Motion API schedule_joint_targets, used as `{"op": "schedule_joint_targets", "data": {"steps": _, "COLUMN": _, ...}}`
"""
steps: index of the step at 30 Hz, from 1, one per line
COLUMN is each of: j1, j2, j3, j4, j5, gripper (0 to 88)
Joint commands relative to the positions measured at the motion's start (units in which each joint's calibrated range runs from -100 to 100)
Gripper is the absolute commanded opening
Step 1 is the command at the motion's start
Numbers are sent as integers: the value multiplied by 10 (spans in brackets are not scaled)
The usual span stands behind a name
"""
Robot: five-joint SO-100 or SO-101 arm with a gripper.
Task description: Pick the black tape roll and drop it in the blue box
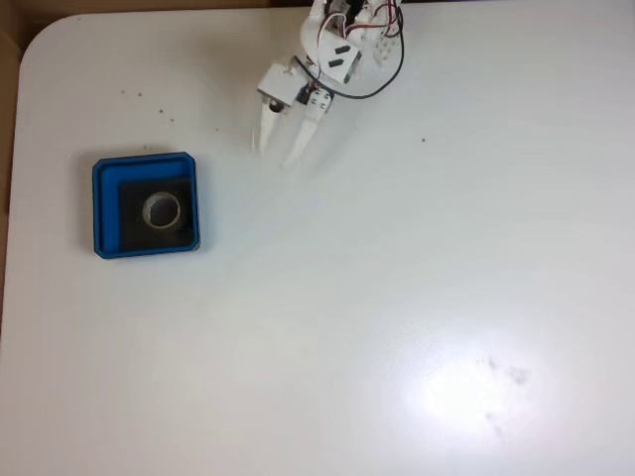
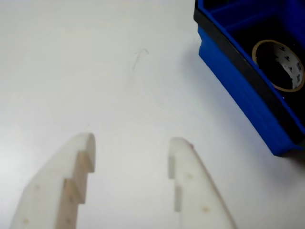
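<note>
Since the black tape roll (image 1: 162, 210) already lies flat inside the blue box (image 1: 101, 203), the claw (image 1: 281, 151) hangs spread and empty above the bench (image 1: 397, 297), its job apparently done.

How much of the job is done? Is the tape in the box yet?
Yes, it looks finished. The black tape roll lies flat on the floor of the blue box, also seen in the wrist view. The gripper is open, holds nothing, and sits over the bare white table, apart from the box. Nothing looks left, except perhaps the arm going home.
</note>
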Motion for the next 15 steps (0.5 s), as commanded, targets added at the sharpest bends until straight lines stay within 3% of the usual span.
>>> {"op": "schedule_joint_targets", "data": {"steps": 1, "j1": -100, "j2": -9, "j3": 9, "j4": -7, "j5": 2, "gripper": 140}}
{"op": "schedule_joint_targets", "data": {"steps": 7, "j1": -263, "j2": -9, "j3": 9, "j4": -7, "j5": 2, "gripper": 140}}
{"op": "schedule_joint_targets", "data": {"steps": 15, "j1": -371, "j2": -8, "j3": 9, "j4": -7, "j5": 2, "gripper": 132}}
